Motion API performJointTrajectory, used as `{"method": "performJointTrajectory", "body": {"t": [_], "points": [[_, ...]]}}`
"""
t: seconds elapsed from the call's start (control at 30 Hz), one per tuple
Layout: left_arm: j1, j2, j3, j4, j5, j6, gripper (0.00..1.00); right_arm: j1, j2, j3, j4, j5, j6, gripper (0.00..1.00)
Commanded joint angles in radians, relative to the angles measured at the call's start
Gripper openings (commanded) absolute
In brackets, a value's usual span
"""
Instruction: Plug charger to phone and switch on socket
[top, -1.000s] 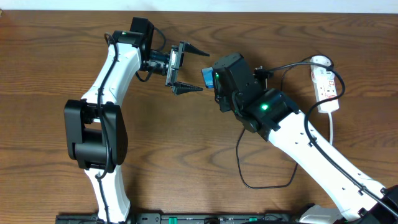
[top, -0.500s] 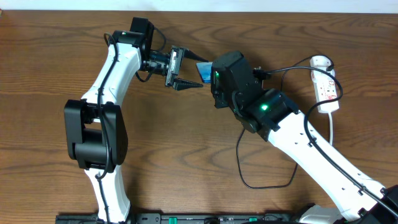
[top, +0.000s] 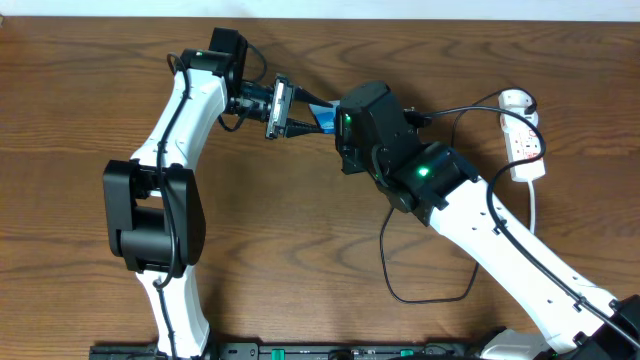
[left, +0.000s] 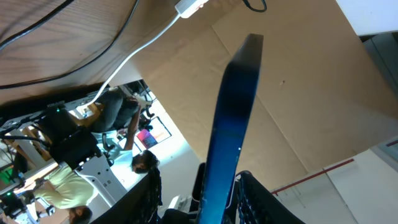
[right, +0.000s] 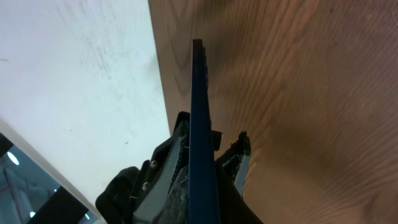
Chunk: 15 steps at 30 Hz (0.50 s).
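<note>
The phone (top: 324, 117) hangs above the table, standing on edge, with its cyan-blue screen partly showing. My right gripper (right: 211, 132) is shut on it, and the right wrist view shows the phone (right: 199, 93) edge-on between the fingers. My left gripper (top: 305, 116) reaches in from the left with its jaws on either side of the phone (left: 239, 106). In the left wrist view the left gripper (left: 199, 182) has one finger close against the phone and a gap at the other. The charger (top: 432, 296) loops black over the table. The socket (top: 526, 140) lies at the far right.
The socket's white cord (top: 533, 205) runs down beside the right arm. The right arm's camera and cable sit just behind the right wrist. The left arm's base (top: 216, 353) stands at the left. Bare wooden table (top: 300, 220) lies below both grippers.
The right arm has carried the phone left, in between the left gripper's fingers. The left jaws have narrowed from wide open to close around the phone.
</note>
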<state>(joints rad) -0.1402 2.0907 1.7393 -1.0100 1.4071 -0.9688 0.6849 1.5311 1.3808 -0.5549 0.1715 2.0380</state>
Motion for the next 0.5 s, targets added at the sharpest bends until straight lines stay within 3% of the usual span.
{"method": "performJointTrajectory", "body": {"t": [0.0, 0.1, 0.47], "points": [[-0.003, -0.039, -0.001, -0.002, -0.001, -0.002, 0.4, 0.011, -0.002, 0.022, 0.014, 0.009, 0.011, 0.02], [-0.003, -0.039, -0.001, -0.002, -0.001, -0.009, 0.34, 0.011, 0.006, 0.022, 0.014, 0.01, 0.011, 0.02], [-0.003, -0.039, -0.001, -0.002, -0.002, -0.014, 0.29, 0.018, 0.022, 0.022, 0.042, -0.009, 0.011, 0.02]]}}
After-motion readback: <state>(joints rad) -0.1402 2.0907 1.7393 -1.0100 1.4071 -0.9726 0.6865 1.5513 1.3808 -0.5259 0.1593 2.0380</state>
